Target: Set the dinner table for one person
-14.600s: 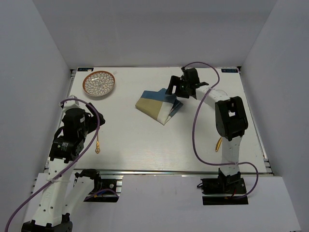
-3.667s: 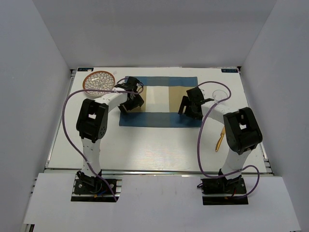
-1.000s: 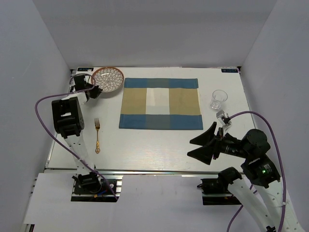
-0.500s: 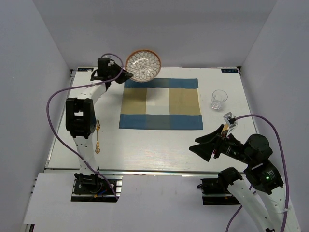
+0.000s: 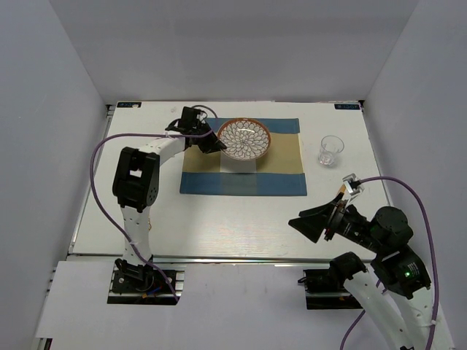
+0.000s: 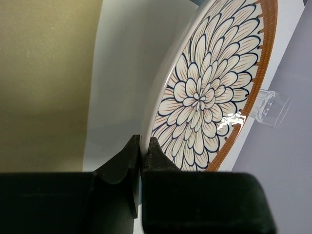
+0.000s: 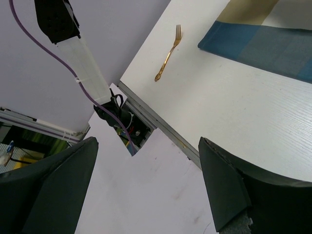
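The dinner table (image 5: 219, 219) is a white top with a metal rail in front. On it lies a blue-and-tan placemat (image 5: 243, 175). My left gripper (image 5: 214, 140) is shut on the near rim of a flower-patterned plate (image 5: 245, 138) with an orange border, held over the mat's upper middle. In the left wrist view the plate (image 6: 209, 92) tilts above the mat (image 6: 44, 73), its rim pinched at the left gripper (image 6: 141, 144). My right gripper (image 5: 303, 224) hangs open and empty by the front right edge; its view shows the right gripper (image 7: 146, 146) over the rail.
A clear glass (image 5: 330, 149) stands right of the mat, also visible past the plate as the glass (image 6: 270, 107). A gold fork (image 7: 168, 53) lies on the table left of the mat; the left arm hides it from above.
The left gripper has carried the plate from the back left corner, up and rightward, to over the placemat. The right arm has moved up and well toward the front edge, still open.
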Robot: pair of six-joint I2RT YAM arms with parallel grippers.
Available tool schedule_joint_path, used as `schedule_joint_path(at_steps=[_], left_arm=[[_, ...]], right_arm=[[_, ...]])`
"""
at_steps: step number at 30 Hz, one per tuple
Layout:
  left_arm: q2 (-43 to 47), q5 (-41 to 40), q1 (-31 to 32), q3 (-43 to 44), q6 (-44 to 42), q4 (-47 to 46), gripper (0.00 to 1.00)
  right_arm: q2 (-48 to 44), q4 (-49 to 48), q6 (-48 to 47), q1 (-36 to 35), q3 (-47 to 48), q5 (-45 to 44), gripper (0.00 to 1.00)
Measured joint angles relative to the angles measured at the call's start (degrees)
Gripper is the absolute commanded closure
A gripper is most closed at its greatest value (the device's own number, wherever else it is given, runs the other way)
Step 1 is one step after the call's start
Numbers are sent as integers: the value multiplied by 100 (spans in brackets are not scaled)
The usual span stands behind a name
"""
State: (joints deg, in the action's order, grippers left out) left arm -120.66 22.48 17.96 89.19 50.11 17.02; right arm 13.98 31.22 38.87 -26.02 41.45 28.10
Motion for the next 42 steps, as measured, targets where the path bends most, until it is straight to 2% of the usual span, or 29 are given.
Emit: schedule_joint_path(at_steps=[16, 18, 19, 21, 22, 23, 24, 30, 33, 38, 42], left_arm=[[-96, -20, 81, -450, -120, -219, 100], [-96, -20, 114, -494, -122, -249, 95], [-96, -17, 131, -516, -122, -256, 81], [-96, 22, 146, -553, -122, -264, 64], [-94, 74, 153, -560, -103, -302, 51], [-83, 87, 157, -566, -76, -345, 16], [-72, 103, 157, -573, -101, -391, 2], [245, 9, 181, -649, -98, -385, 2], [717, -540, 251, -667, -175, 85, 2], [1735, -1757, 350, -710, -210, 1043, 2], [2723, -2579, 354, -1113, -273, 1687, 2]], right_arm=[[-50, 35, 146, 2, -337, -68, 11], [-50, 33, 153, 2, -385, -72, 11], [-50, 37, 162, 2, -404, -74, 11], [-50, 35, 170, 2, -428, -72, 11], [-50, 33, 170, 2, -433, -74, 11], [-50, 28, 170, 2, -442, -70, 11], [-50, 26, 170, 2, -452, -70, 11], [44, -160, 114, 2, -551, -87, 11], [461, -463, 2, 0, -772, -170, 11], [2013, -715, -221, 2, -1019, -1014, 11], [3941, -647, -509, 24, -407, -2310, 11]])
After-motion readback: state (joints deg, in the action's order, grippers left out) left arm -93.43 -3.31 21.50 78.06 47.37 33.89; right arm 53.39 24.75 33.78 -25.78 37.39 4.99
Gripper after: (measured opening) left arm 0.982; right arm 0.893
